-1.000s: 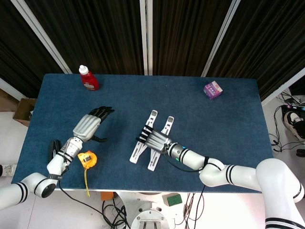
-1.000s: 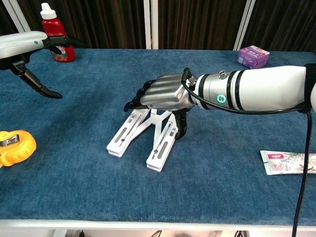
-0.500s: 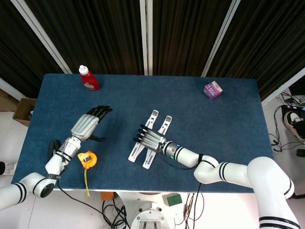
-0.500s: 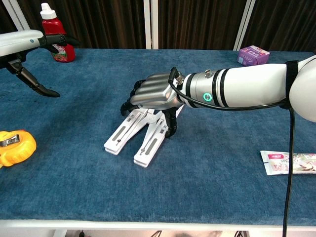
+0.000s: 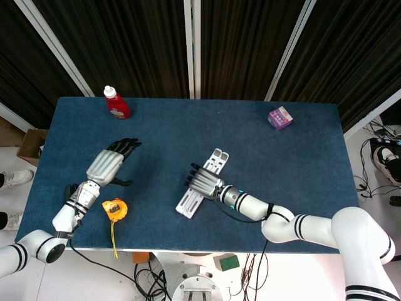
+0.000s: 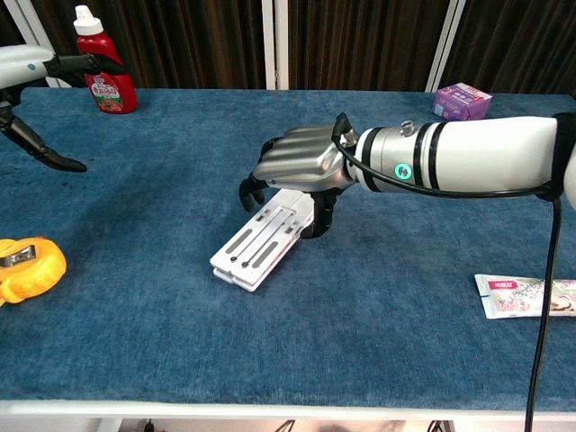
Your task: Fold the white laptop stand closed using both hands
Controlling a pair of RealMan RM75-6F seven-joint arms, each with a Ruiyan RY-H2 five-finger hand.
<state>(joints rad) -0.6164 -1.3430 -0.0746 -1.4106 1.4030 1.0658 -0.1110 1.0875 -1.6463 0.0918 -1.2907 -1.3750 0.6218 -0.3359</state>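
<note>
The white laptop stand [image 5: 202,182] is now lying with its two arms brought together side by side, where a second ago they were splayed apart in a V. It is resting flat on the blue table [image 5: 294,163] just left of centre in the head view, running diagonally from lower left to upper right. In the chest view the same stand [image 6: 262,240] is showing as one narrow slab with two parallel slotted strips.

The right hand [image 5: 203,178] is arching over the stand's upper half, fingers curled down on both long sides but not clasping it; in the chest view this hand [image 6: 298,164] is covering the far end of the stand, dark fingertips [image 6: 251,191] hanging beside its left edge.

The left hand [image 5: 110,162] is hovering at the left of the frame, released, fingers extended and holding nothing, well apart from the stand. It has drifted slightly further left than before.

The yellow tape measure [image 5: 113,207], red bottle [image 5: 116,103] and purple box [image 5: 280,117] are sitting where they were. A flat packet [image 6: 526,295] is lying at the right edge of the chest view.
</note>
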